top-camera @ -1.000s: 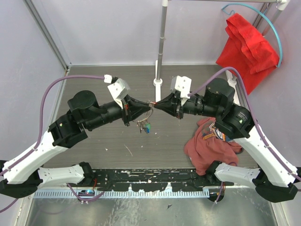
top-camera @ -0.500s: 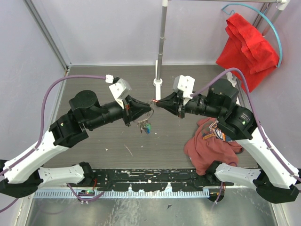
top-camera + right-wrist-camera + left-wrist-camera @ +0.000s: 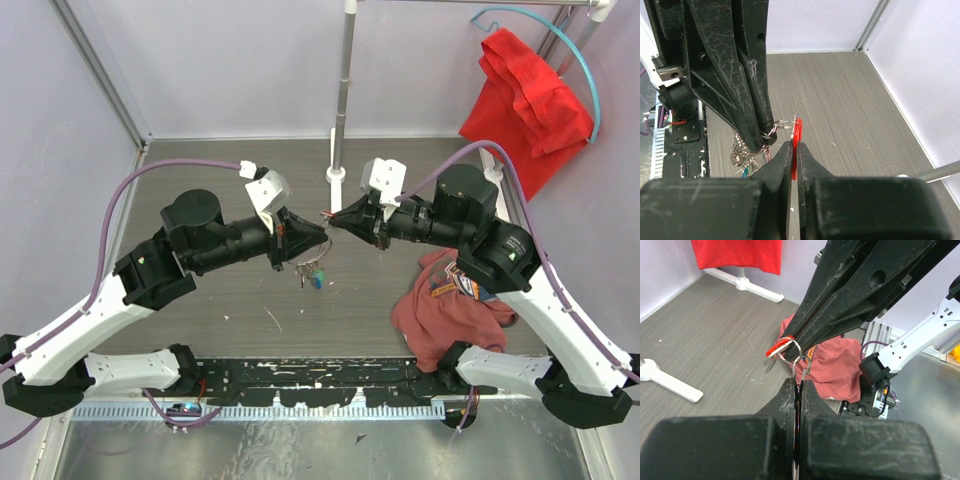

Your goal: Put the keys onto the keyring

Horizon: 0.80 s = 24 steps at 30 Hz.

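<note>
My left gripper (image 3: 322, 238) is shut on the thin wire keyring (image 3: 790, 350) and holds it above the table; its jaws (image 3: 799, 386) pinch the wire just below the loop. Several keys (image 3: 312, 276) with green and blue heads hang from it, and they show in the right wrist view (image 3: 744, 156) too. My right gripper (image 3: 333, 221) is shut on a red-headed key (image 3: 796, 142), tip to tip with the left gripper. The red key (image 3: 777, 348) touches the keyring (image 3: 784, 123) at its edge. I cannot tell whether it is threaded on.
A dull red cloth (image 3: 450, 305) lies crumpled on the table under the right arm. A white stand (image 3: 337, 175) with a metal pole rises at the back centre. A bright red cloth (image 3: 525, 95) hangs on a blue hanger at the back right.
The left arm has shifted only slightly, keeping the keyring and hanging keys in about the same place. The right gripper has shifted slightly, keeping the red key against the ring.
</note>
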Available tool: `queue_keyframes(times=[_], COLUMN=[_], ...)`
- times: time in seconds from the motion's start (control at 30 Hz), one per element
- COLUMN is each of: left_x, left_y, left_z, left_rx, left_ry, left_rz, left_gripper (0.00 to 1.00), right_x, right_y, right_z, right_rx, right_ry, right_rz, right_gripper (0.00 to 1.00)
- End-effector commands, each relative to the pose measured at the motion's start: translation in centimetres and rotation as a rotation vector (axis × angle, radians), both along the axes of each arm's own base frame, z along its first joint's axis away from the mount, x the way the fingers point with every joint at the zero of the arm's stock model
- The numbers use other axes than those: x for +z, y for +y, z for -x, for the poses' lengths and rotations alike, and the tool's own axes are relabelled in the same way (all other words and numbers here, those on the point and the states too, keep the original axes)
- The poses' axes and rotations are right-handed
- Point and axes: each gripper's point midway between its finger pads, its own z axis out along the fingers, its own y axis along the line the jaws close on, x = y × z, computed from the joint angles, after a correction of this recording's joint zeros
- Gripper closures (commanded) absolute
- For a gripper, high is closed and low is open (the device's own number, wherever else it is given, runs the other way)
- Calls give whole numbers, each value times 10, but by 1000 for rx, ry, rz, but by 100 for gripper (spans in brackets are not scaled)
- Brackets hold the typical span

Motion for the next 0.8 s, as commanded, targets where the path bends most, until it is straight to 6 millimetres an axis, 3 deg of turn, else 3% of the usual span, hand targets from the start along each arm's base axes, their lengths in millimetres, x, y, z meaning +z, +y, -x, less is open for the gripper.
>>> queue_keyframes(times=[0.0,0.13,0.37,0.6,0.77], left_x=[22,23,21,18,12], left_y=[1,0,4,10,17], left_z=[7,6,1,-13,-28], left_rx=[-31,-30,7,99,191], left_ry=[-33,-34,-34,-30,-39], left_rz=[48,50,51,62,66], left_gripper=[100,100,100,100,100], right_x=[18,15,32,53,65], right_y=[1,4,-13,-33,-32], right_z=[-3,-5,-1,-3,-11], right_rx=[-3,2,-57,-174,-264], right_ry=[-40,-31,-81,-49,171], right_rz=[-26,-19,-67,-149,-291], right_gripper=[89,77,58,52,53])
